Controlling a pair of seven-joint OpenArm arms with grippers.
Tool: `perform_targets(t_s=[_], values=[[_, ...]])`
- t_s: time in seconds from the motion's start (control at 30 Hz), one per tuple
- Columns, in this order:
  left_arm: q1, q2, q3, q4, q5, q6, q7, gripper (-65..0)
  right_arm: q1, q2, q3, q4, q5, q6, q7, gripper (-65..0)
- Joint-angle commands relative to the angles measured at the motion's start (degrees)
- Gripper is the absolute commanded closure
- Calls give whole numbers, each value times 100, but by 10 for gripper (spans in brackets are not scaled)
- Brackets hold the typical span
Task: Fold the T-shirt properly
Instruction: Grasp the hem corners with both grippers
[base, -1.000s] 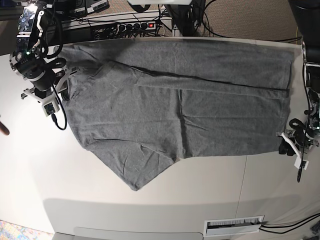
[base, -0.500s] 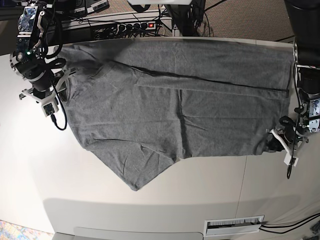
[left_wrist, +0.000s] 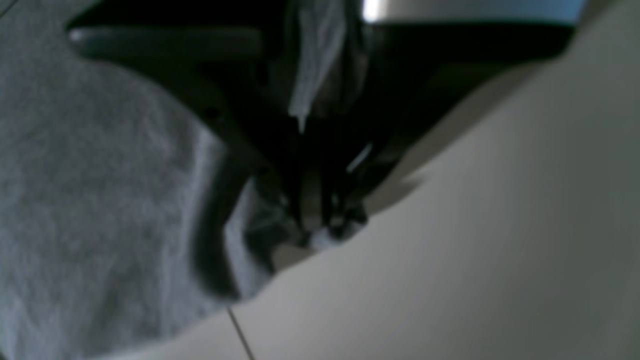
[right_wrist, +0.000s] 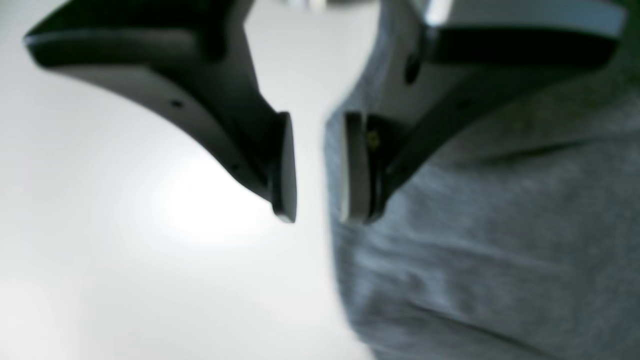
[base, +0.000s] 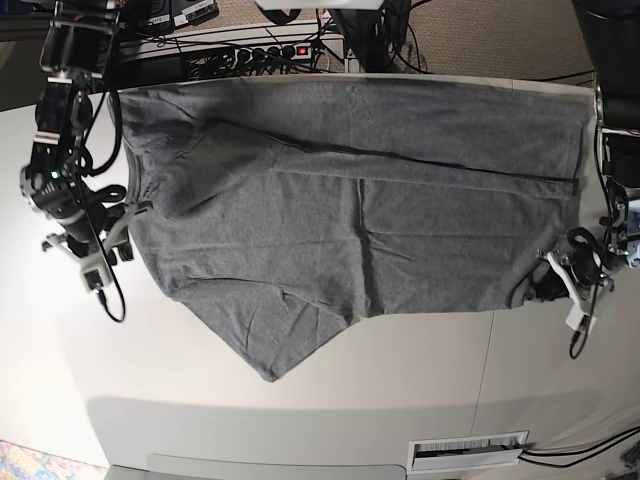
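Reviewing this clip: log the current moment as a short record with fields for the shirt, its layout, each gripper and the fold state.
item: grey T-shirt
layout: spread wide on the table, with a long crease across the upper part and one sleeve pointing toward the lower edge of the base view
left gripper: closed on the shirt's edge, cloth bunched at the fingertips
right gripper: open beside the opposite edge, nothing between its fingers
fold state: not neatly folded
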Motion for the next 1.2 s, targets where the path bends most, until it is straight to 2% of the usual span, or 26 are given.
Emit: perform_targets(t_s=[0.0,0.07,0.17,0.3,0.5,0.7,1.0,1.07,1.17], values=[[-190,-201,-28,164,-229,-28,-98,0,319,94,-144,-87,35,13,160,-213],[-190,-304,-28,308,-568,-28,155,0,739,94,-511,-492,20,20,162,-259],[-190,-435,-28,481,-1069,-28,584,0,1355,92,-955,-1062,-118,20,179,-261],[-190,-579,-28,514,-1473,-28,629,0,2118,94,-1410,-1862,-120,79,227,-261],[-190,-664,-28,514,-1558,-28,774,0,2981,92,-1904,-3167,-116,317,446,-261],[-190,-710,-28,525,-1558,-28,774,0,3434,90,-2413,-4293,-116,463,811,-261],[-190,-756,-28,529,-1556,-28,774,0,3517,76,-2833,-4798,-116,481,1097,-259],[-190,-772,-28,529,-1556,-28,774,0,3517,76,-2833,-4916,-114,481,1147,-237],[-190,-791,-28,529,-1556,-28,772,0,3517,76,-2833,-4983,-114,479,1115,-144]])
